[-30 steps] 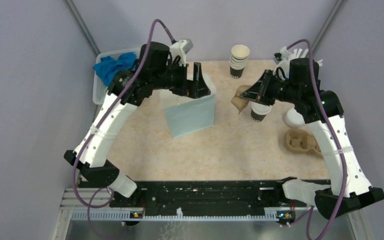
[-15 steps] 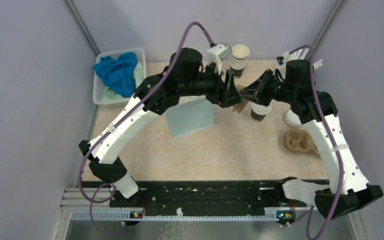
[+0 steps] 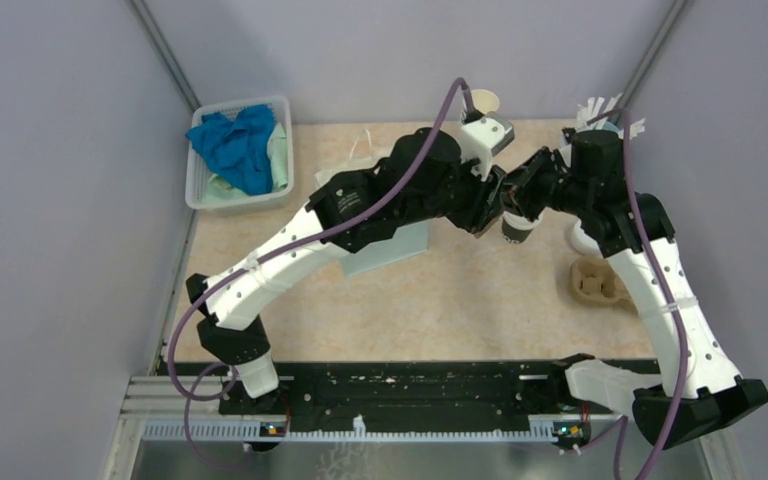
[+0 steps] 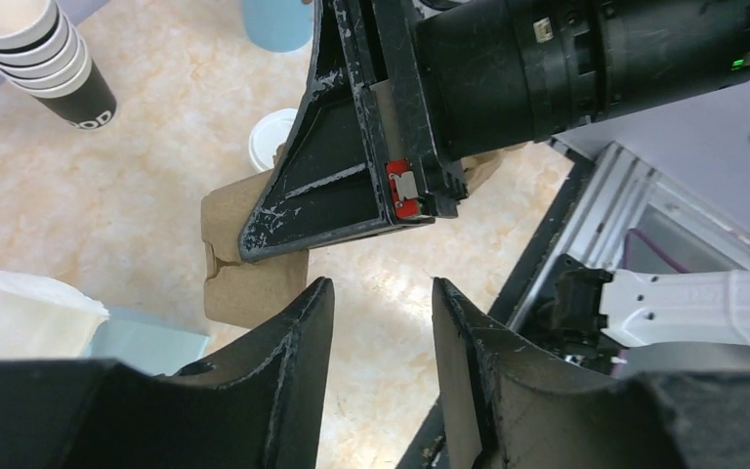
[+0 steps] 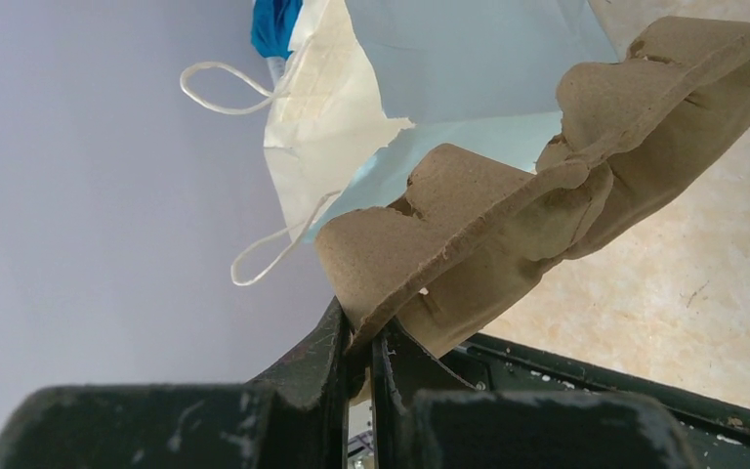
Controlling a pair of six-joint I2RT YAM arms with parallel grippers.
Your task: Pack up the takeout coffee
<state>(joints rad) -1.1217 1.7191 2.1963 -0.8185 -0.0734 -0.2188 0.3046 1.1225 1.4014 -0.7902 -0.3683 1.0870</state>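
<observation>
A: Starting nearest: bare table (image 3: 460, 310) at 6 o'clock of the coffee (image 3: 517, 230), so there is room there. Is anything packed?

B: No. The coffee stands on the table, outside the bag (image 3: 390, 255), which lies at its 9 o'clock. A spare tray (image 3: 595, 283) sits at 4 o'clock, near the table's edge.

A: And the grippers?

B: They crowd together at the cup's 11 o'clock. The right gripper (image 5: 359, 337) is clenched on a tray (image 5: 508, 225). The left gripper (image 4: 376, 293) is spread, grasping nothing. The cup stack (image 4: 44, 59) lies beyond.
</observation>
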